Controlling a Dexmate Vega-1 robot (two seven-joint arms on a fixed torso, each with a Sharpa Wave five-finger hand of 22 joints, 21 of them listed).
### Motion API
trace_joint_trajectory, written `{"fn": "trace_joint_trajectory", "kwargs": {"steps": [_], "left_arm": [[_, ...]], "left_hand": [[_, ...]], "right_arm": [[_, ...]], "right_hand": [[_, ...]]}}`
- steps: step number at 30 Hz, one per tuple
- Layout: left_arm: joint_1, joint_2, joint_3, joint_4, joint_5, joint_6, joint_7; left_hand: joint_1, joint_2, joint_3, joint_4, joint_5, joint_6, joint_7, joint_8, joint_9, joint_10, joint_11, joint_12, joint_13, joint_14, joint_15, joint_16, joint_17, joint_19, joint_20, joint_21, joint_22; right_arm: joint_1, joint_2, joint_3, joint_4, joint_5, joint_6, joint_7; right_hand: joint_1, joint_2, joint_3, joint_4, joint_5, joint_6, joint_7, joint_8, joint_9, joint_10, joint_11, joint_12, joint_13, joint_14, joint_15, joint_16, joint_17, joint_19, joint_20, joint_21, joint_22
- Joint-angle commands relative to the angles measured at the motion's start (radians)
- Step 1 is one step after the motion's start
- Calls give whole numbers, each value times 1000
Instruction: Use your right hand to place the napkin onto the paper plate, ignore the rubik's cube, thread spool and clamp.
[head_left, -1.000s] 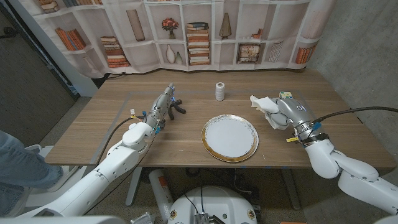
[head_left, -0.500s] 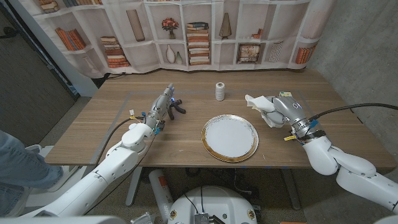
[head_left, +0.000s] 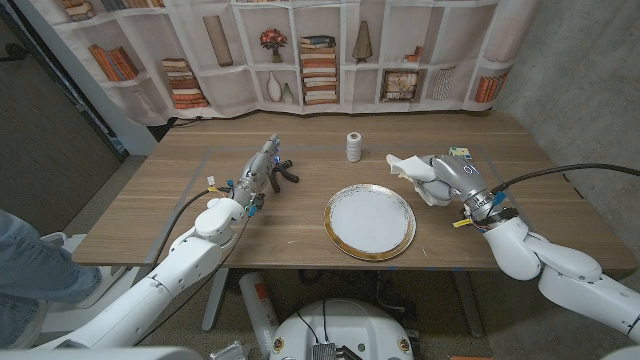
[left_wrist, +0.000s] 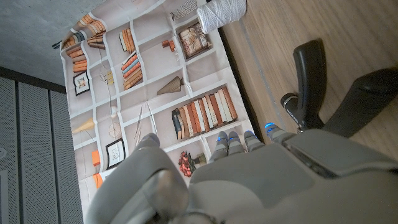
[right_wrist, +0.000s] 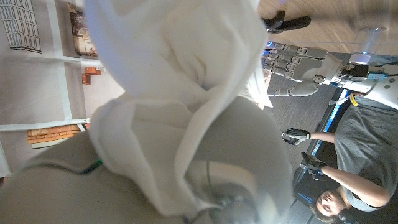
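Beside the paper plate (head_left: 369, 222), to its right and a little behind, right hand (head_left: 447, 178) grips the napkin (head_left: 410, 167) aloft; left hand (head_left: 262, 168) rests farther off, open and empty.

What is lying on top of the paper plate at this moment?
Nothing lies on the paper plate; its white centre is bare. The napkin is in the right hand, beside the plate toward the right, not over it. What is under the plate is covered.

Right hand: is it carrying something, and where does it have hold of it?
Yes, the right hand grips the white napkin by its bunched middle; loose corners stick out toward the paper plate.
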Motion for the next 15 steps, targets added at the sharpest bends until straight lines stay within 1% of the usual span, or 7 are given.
{"fn": "trace_joint_trajectory", "kwargs": {"steps": [1, 4, 10, 12, 14, 15], "left_arm": [[6, -4, -3, -6, 1, -12, 4], [8, -4, -3, -9, 1, -11, 6], [16, 2, -6, -19, 3, -5, 13], [19, 3, -8, -21, 2, -5, 15], [22, 6, -9, -23, 1, -4, 15], [23, 7, -10, -25, 1, -3, 16]], "left_hand": [[-1, 9, -4, -2, -1, 7, 1, -3, 2, 0, -2, 0, 3, -2, 3, 2, 4, -27, -8, -2, 3], [-1, 10, -4, -2, -1, 7, 0, -3, 2, 1, -1, 0, 3, -2, 3, 2, 4, -27, -8, -2, 3], [0, 10, -5, -2, -1, 8, 2, -3, 2, 1, -2, 0, 3, -2, 3, 2, 4, -27, -9, -2, 3], [0, 10, -5, -2, -1, 8, 1, -3, 2, 1, -2, 0, 3, -3, 3, 2, 4, -27, -9, -2, 3], [0, 10, -5, -2, -1, 8, 1, -3, 2, 1, -2, 0, 3, -2, 3, 2, 4, -27, -9, -2, 3], [0, 10, -5, -2, -1, 8, 1, -3, 2, 1, -2, 0, 3, -2, 3, 2, 4, -27, -8, -2, 3]], "right_arm": [[20, 7, -17, 4, -19, 29, 7], [32, 10, -27, 9, -25, 39, 12], [53, 17, -46, 20, -34, 55, 18], [58, 20, -52, 22, -36, 58, 20], [63, 22, -57, 24, -39, 62, 20], [66, 24, -59, 24, -41, 63, 20]], "right_hand": [[-8, 5, -3, 1, 9, 10, 2, 0, 6, 6, 1, -1, 3, 7, -111, -5, 1, 7, -95, 5, 3], [-9, 5, -4, 1, 9, 10, 1, 0, 6, 7, 3, -1, 3, 8, -111, -5, 1, 7, -95, 6, 3], [-11, 5, -5, 1, 9, 11, -2, 0, 6, 7, 1, -2, 3, 9, -111, -5, 1, 5, -95, 5, 3], [-12, 5, -6, 1, 9, 13, -4, 0, 6, 5, -4, -3, 3, 9, -112, -5, 1, 4, -95, 6, 3], [-12, 5, -6, 1, 10, 13, -3, -1, 6, 5, 6, -3, 3, 9, -112, -5, 1, 4, -95, 6, 2], [-12, 5, -6, 1, 10, 14, -3, 0, 6, 5, 6, -3, 3, 9, -112, -5, 1, 4, -95, 6, 2]]}}
